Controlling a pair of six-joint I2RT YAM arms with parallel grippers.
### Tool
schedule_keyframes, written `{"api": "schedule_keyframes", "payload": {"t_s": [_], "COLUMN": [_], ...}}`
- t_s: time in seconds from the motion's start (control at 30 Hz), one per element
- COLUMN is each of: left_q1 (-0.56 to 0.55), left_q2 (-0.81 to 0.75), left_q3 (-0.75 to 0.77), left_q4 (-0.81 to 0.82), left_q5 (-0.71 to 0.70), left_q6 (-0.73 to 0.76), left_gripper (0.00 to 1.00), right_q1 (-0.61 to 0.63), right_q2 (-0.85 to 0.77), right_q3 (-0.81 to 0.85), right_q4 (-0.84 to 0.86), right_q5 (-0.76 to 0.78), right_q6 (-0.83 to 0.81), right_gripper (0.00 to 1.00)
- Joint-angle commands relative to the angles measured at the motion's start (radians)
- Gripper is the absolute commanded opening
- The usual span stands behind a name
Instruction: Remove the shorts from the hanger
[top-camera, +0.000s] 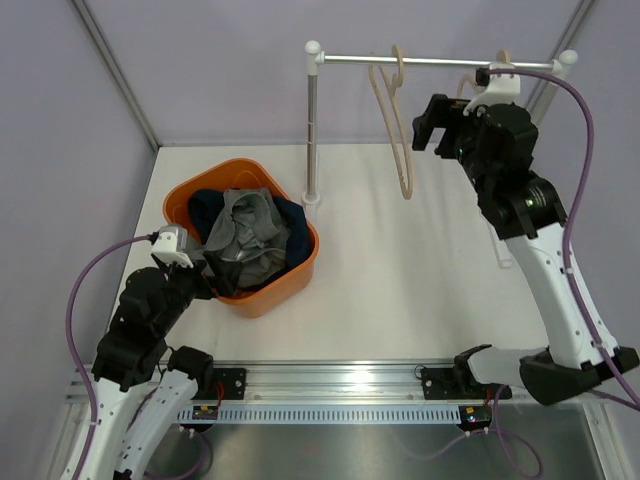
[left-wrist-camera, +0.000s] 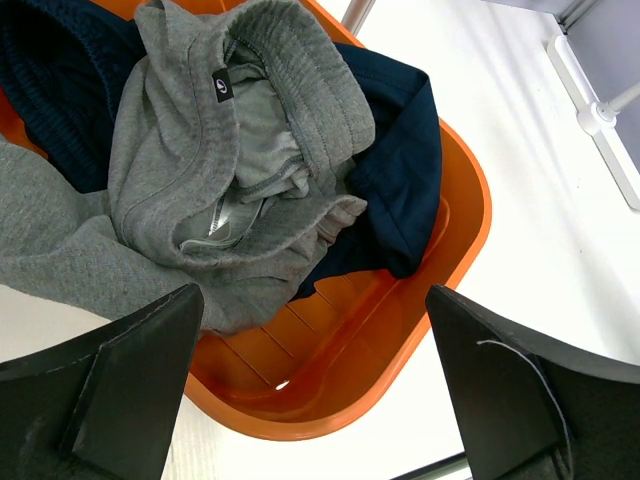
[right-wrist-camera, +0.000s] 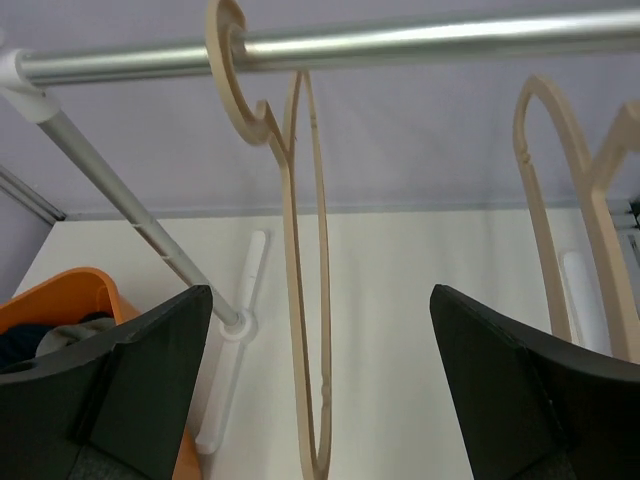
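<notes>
Hovering with left hand (top-camera: 207, 273) released over shorts (left-wrist-camera: 230, 170) heaped in orange tub (top-camera: 300, 266); facing wooden hanger (right-wrist-camera: 300, 250) with right hand (top-camera: 426, 124) released.

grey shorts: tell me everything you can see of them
The grey shorts are a crumpled heap of mid-grey knit cloth lying in the orange tub. The ribbed waistband faces up and gapes open, a small dark label beside it. They lie on the navy shorts, and one part spills over the tub's rim.
</notes>
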Motion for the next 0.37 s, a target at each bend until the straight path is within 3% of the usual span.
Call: {"api": "schedule_keyframes", "payload": {"t_s": [0.0, 0.17, 0.33], "left_q1": [-0.005, -0.005, -0.005], "left_q2": [0.006, 0.011, 0.006], "left_q3": [-0.002, -0.002, -0.002], "left_q4": [0.051, 0.054, 0.053], "left_q5": [0.025, 0.037, 0.034], "left_q6": [0.005, 0.006, 0.005], "left_gripper": [0.99, 0.99, 0.99], "right_q1": [-0.006, -0.006, -0.005], "right_q2": [-0.174, -0.327, -0.422], "right_q3": [-0.176, -0.408, -0.502], "right_q4": [0.037, 0.072, 0.072], "right_q5": [0.058, 0.041, 0.020], "right_q6": [0.079, 0.114, 0.116], "right_gripper": [0.99, 0.99, 0.99]}}
